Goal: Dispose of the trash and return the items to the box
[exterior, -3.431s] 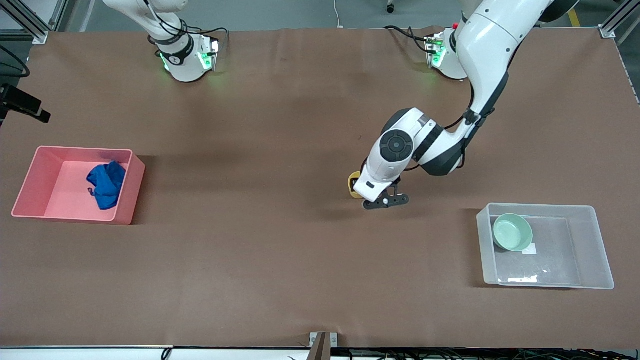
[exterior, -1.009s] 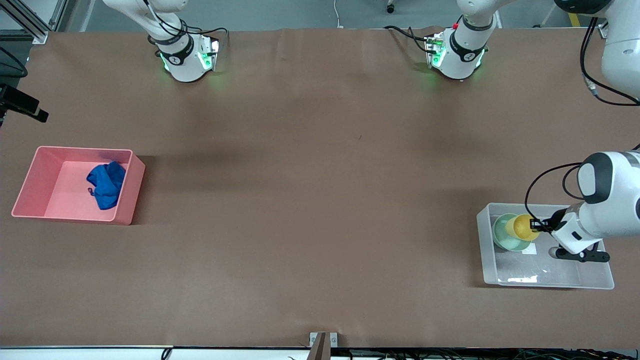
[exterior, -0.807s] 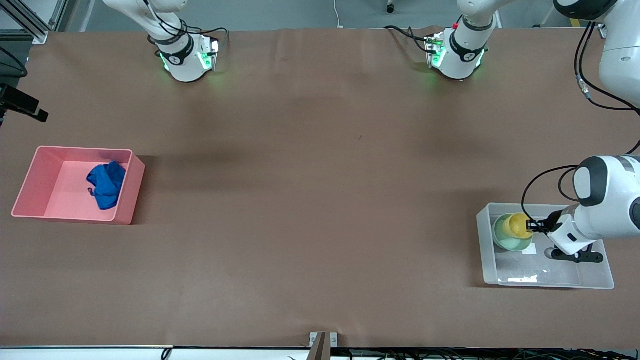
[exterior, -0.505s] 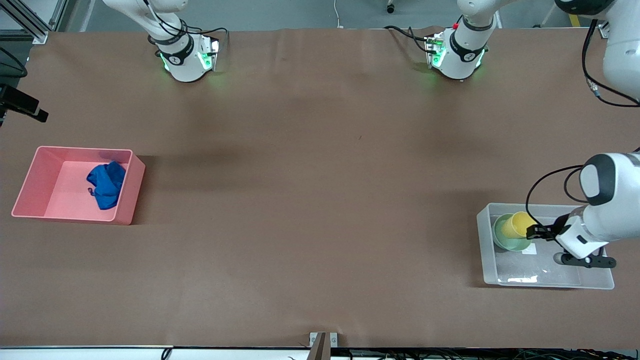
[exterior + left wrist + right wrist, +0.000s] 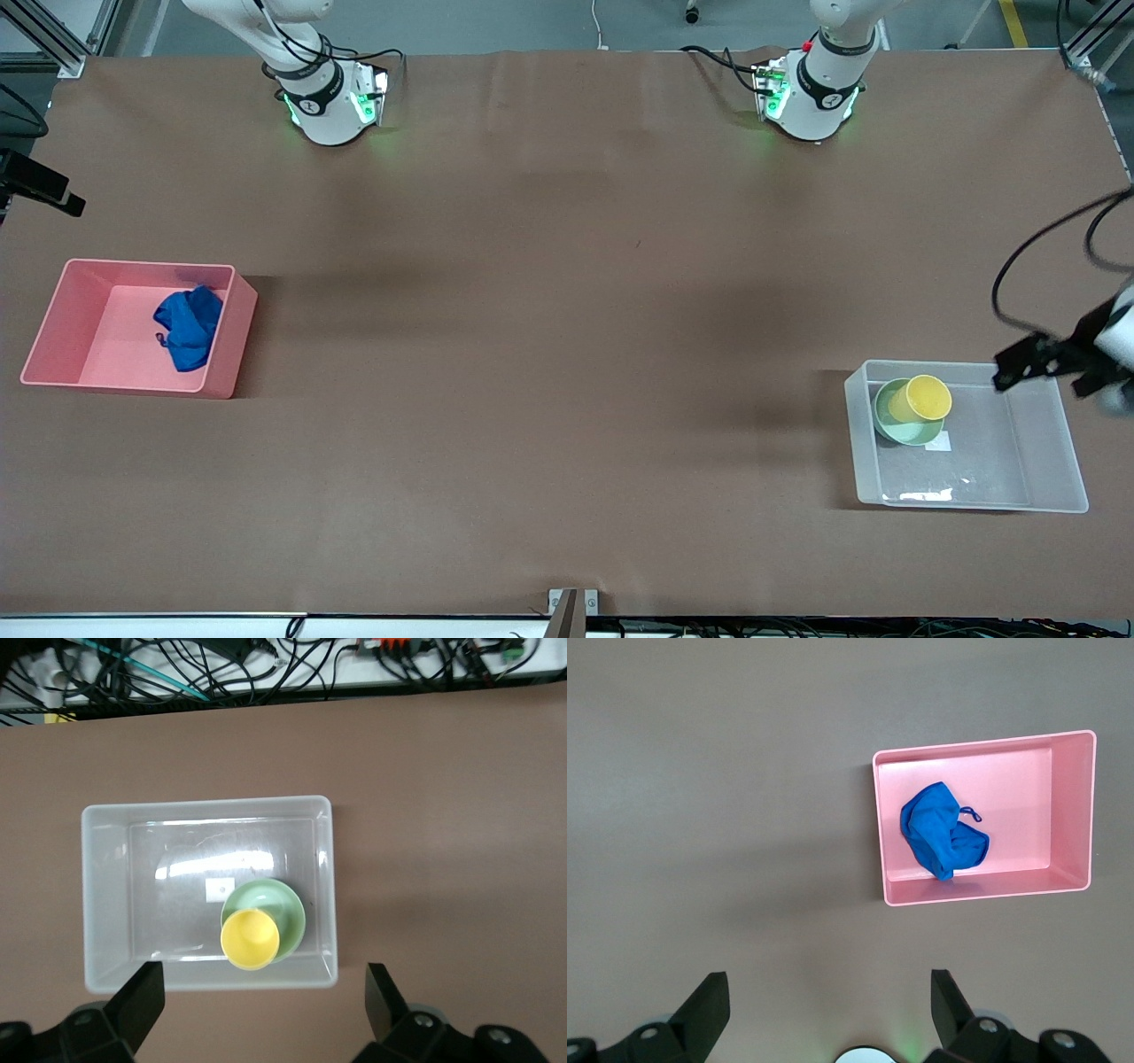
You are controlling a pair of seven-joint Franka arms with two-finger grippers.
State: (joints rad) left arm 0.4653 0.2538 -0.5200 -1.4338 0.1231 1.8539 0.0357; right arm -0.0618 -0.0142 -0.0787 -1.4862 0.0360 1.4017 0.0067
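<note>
The yellow cup (image 5: 923, 399) rests tilted inside the pale green bowl (image 5: 889, 425), in the corner of the clear box (image 5: 997, 447) toward the robots' bases. My left gripper (image 5: 1044, 379) is open and empty, raised over the box's edge nearest the bases. In the left wrist view the open left gripper (image 5: 261, 992) looks down on the box (image 5: 102, 904), the bowl (image 5: 285, 906) and the cup (image 5: 250, 939). The blue cloth wad (image 5: 188, 328) lies in the pink bin (image 5: 223, 359). My right gripper (image 5: 828, 992) is open, high above the table by its base, and waits; it sees the cloth (image 5: 939, 837).
The pink bin (image 5: 879, 833) sits at the right arm's end of the table and the clear box at the left arm's end. A white sticker (image 5: 937, 443) lies on the box floor. The arm bases (image 5: 328, 106) stand along the table edge farthest from the front camera.
My left gripper carried the yellow cup to the box, set it in the bowl, opened, and has risen away from it. The right arm has not moved.
</note>
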